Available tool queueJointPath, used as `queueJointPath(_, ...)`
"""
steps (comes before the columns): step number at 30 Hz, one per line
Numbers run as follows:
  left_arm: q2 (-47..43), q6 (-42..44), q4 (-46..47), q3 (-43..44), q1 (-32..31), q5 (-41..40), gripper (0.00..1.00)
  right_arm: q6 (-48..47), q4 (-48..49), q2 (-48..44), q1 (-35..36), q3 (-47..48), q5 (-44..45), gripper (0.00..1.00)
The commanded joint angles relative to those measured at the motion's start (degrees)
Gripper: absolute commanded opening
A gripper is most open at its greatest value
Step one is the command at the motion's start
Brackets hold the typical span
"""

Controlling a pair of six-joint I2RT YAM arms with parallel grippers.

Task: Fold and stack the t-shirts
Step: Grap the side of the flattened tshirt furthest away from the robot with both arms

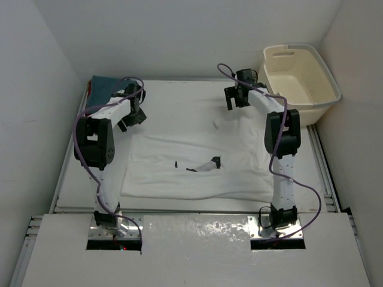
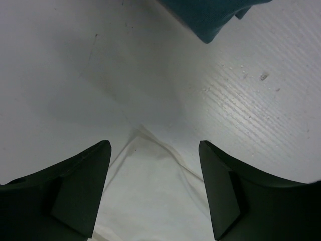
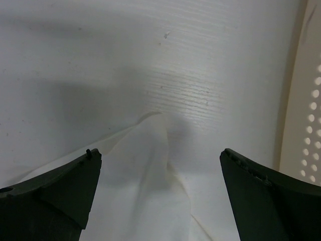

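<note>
Two shirts are all I can make out from here. The white t-shirt (image 1: 179, 176) lies spread flat in the middle of the table (image 1: 179, 101), with a few small dark marks near its centre. The slate blue-grey t-shirt (image 1: 103, 89) sits in the far corner, at about 10 o'clock from the table's middle. The cream laundry basket (image 1: 311, 81) stands at about 1 o'clock, at the far right corner, close to the white shirt's far right end.

My left gripper (image 1: 130, 116) hangs over the white shirt's far left corner, roughly 10 o'clock on the cloth. On its wrist camera the two fingers (image 2: 75, 191) stand apart with nothing pinched between them. The shirt's corner lies on the table below the gap, and an edge of the blue-grey cloth shows at 1 o'clock in that frame.

My right gripper (image 1: 238, 98) is at the shirt's far right end, around 1 o'clock on the cloth. Its fingers are spread wide and released, with a raised fold of white cloth below the gap and the basket's perforated wall at 3 o'clock in that view. I cannot tell whether either gripper's fingertips touch the fabric.
</note>
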Motion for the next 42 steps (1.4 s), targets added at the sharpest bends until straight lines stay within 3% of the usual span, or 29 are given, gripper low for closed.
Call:
queueJointPath(1, 1.74, -0.15, 2.66, -0.54, 0.46, 1.07, 0.69, 0.40, 2.89, 0.16, -0.35, 1.75, 0.45, 0.99)
queueJointPath(6, 3.76, -0.50, 3.10, -2.19, 0.46, 1.69, 0.54, 2.51, 3.16, 1.83, -0.88, 2.10, -0.17, 0.99)
queueJointPath(12, 3.85, -1.02, 3.71, -5.36, 0.55, 0.28, 0.45, 3.66, 4.12, 2.36, -1.58, 2.01, -1.49, 0.99)
queueJointPath(15, 4.29, -1.11, 4.68, -5.81, 0.55, 1.42, 0.30, 3.48, 3.60, 3.32, -1.58, 2.45, -2.72, 0.99)
queueJointPath(19, 4.38, -1.20, 5.74, -6.51, 0.55, 3.00, 0.03, 4.45, 4.12, 4.03, -1.67, 1.75, -3.16, 0.93)
queueJointPath(27, 3.15, -0.41, 7.23, -6.69, 0.55, 4.32, 0.00, 9.89, 5.61, 3.69, -2.11, -0.79, -9.21, 0.46)
queueJointPath(30, 2.19, 0.20, 8.02, -6.86, 0.55, 4.50, 0.00, 9.99, 7.02, 2.36, -2.11, -4.75, -9.58, 0.40)
queueJointPath(33, 0.87, 1.17, 9.43, -7.04, 0.55, 5.73, 0.00, 6.31, 6.94, 1.57, -2.11, -5.11, -10.11, 0.02)
queueJointPath(38, -3.43, 2.49, 12.41, -9.31, 0.38, 8.19, 0.00, -3.35, 7.99, -3.16, -2.11, -5.89, -10.11, 0.00)
queueJointPath(42, -7.48, 3.46, 14.96, -12.56, -0.15, 9.33, 0.00, -8.28, 10.97, -12.47, -2.03, -13.61, -9.76, 0.00)
